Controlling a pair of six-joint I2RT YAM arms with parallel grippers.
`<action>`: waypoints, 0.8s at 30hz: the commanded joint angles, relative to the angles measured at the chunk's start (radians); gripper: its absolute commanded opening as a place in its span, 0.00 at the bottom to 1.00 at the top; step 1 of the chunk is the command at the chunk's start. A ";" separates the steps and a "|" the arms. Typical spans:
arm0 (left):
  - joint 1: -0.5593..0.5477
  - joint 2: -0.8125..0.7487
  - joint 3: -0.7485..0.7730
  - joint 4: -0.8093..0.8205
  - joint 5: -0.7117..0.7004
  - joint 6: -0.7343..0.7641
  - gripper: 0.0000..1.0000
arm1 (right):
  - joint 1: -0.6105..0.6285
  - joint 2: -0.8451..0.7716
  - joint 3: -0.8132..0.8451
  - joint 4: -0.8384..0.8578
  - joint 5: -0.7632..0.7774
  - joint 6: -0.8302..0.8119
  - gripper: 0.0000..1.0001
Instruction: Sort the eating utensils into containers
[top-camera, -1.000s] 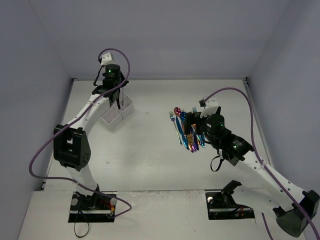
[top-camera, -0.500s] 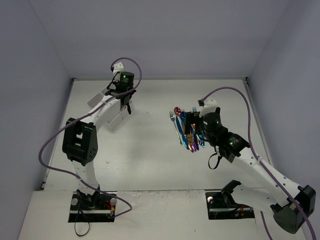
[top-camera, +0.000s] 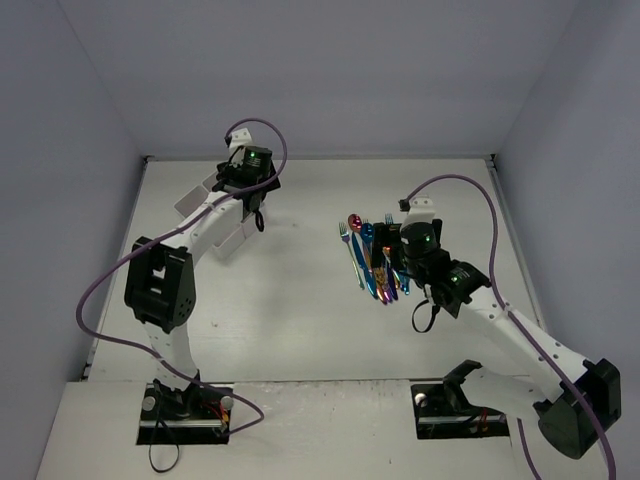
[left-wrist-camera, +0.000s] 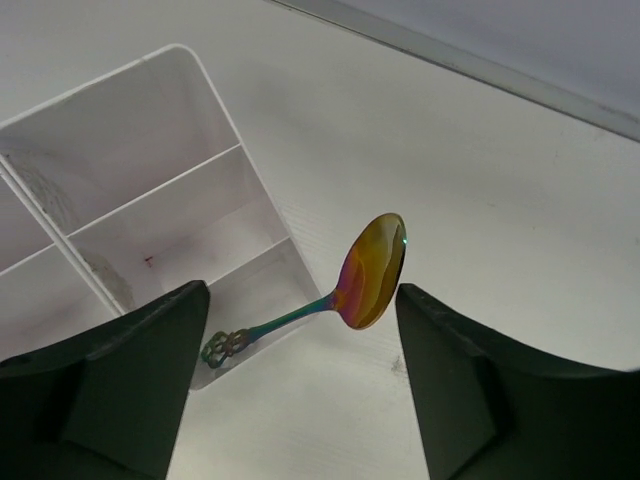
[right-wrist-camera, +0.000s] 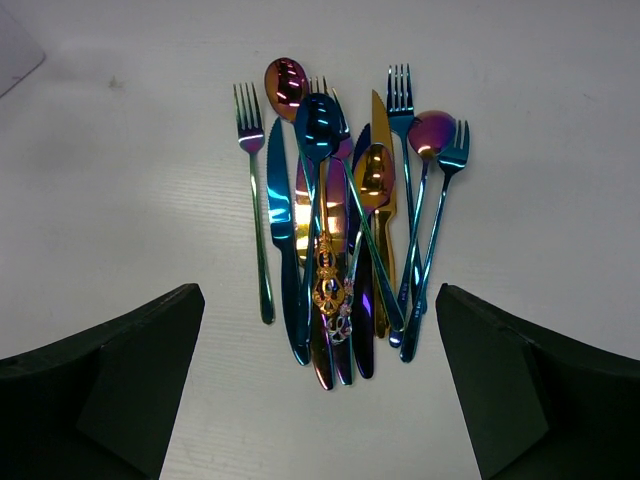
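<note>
- Left fingers (left-wrist-camera: 130, 380) spread, gripping nothing; spoon (left-wrist-camera: 370, 270) between them, handle in a corner compartment of the box (left-wrist-camera: 150, 110), bowl jutting toward 1 o'clock.
- Right fingers (right-wrist-camera: 110, 380) spread wide over utensil pile (right-wrist-camera: 335, 220), touching none.

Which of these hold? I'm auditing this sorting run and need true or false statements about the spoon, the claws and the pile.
1. The left claw is clamped on the gold spoon. False: it stands wide open, clear of the spoon on both sides.
2. The spoon's bowl shows beyond the white box's outer wall. True.
3. The right claw is open over the utensil pile. True.
4. The pile holds only forks. False: forks, spoons and knives lie in it.
</note>
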 joint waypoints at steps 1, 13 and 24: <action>-0.011 -0.158 0.068 -0.008 0.025 0.066 0.76 | -0.032 0.042 0.027 0.016 0.022 0.040 0.99; -0.013 -0.494 -0.091 -0.113 0.257 0.173 0.76 | -0.179 0.235 0.070 0.008 -0.108 0.069 0.71; -0.010 -0.861 -0.455 -0.224 0.324 0.153 0.76 | -0.280 0.471 0.156 0.027 -0.106 0.055 0.35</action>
